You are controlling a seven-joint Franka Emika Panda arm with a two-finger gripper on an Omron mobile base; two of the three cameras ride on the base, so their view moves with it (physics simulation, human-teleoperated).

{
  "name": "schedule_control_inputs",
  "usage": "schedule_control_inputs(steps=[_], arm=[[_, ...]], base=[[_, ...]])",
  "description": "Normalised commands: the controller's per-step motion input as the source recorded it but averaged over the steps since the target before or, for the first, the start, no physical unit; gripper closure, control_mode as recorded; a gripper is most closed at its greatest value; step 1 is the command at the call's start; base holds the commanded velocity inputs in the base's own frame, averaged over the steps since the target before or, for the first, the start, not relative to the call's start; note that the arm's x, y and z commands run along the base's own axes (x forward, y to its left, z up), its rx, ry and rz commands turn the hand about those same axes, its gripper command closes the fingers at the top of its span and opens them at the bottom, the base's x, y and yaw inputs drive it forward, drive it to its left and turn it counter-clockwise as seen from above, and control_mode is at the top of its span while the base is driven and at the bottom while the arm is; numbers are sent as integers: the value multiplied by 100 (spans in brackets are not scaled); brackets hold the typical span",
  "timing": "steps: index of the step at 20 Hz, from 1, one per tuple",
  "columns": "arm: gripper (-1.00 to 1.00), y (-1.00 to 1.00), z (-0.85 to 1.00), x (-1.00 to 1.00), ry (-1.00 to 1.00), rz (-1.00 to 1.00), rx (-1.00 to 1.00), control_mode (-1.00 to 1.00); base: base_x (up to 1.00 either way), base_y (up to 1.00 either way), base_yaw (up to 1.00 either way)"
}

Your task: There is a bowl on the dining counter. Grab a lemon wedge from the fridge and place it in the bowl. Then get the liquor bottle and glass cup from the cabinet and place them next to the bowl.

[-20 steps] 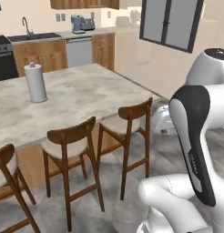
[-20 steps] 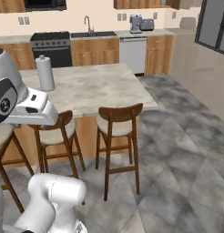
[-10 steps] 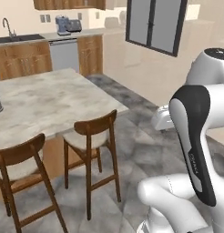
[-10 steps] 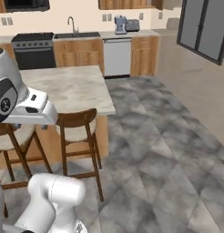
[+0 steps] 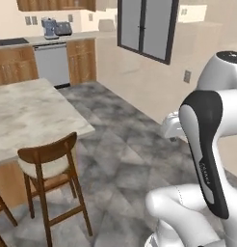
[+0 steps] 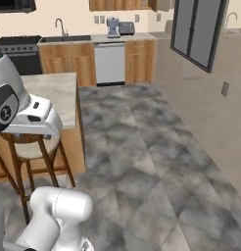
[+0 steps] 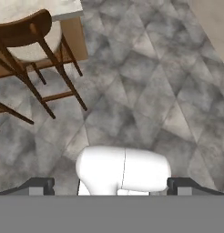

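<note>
Here, my arm faces open grey floor beside the dining counter (image 5: 29,108); the gripper (image 7: 111,184) holds nothing, jaws wide apart.

From the left base view I see a wooden stool (image 5: 49,166) tucked against the counter's marble top and a dark-framed double window (image 5: 147,29). Only my right base view adds the stove (image 6: 17,54) and sink faucet (image 6: 60,27) along the far wall. My hand view looks down on the stool and floor tiles. I cannot make out the bowl anywhere on the counter top.
</note>
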Motion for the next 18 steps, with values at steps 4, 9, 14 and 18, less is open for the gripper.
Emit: schedule_control_inputs(steps=[4,9,14,18], arm=[[-100,0,0,0,0,0,0,100],[-100,0,0,0,0,0,0,100],[-100,0,0,0,0,0,0,100],[-100,0,0,0,0,0,0,100]], base=[[96,-100,14],[100,-91,24],[100,-71,27],[100,-65,27]])
